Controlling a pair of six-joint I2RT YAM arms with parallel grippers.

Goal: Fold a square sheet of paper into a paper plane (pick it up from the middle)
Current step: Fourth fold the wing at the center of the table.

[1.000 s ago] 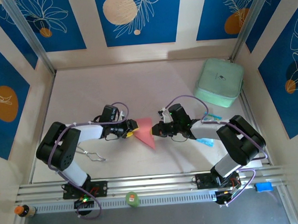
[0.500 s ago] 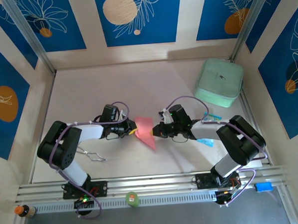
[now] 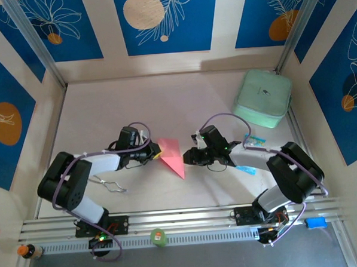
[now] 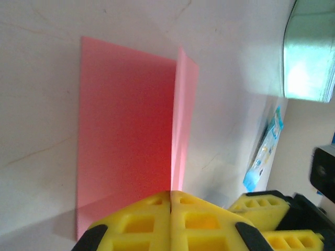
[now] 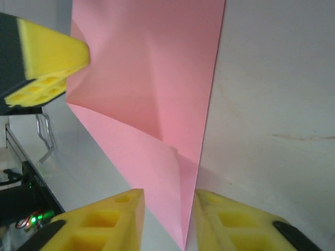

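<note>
The pink-red sheet of paper (image 3: 172,156) lies mid-table, folded into a pointed paper plane shape whose tip faces the near edge. My left gripper (image 3: 157,152) comes in from the left and is shut on the paper's raised centre fold (image 4: 180,130), yellow fingertips (image 4: 146,219) pressed together. My right gripper (image 3: 189,158) stands on the paper's right side. In the right wrist view it (image 5: 167,209) is open, and the paper's narrow end (image 5: 152,78) lies between its parted fingers without being pinched.
A mint-green case (image 3: 262,97) sits at the back right corner. A small blue-and-white packet (image 3: 247,167) lies under the right arm. A bent wire piece (image 3: 111,185) rests near the left arm's base. Panelled walls close in the table on three sides.
My left gripper has shut on the paper's fold. The right gripper has opened and let the paper go. The paper is now held by the left gripper alone.
</note>
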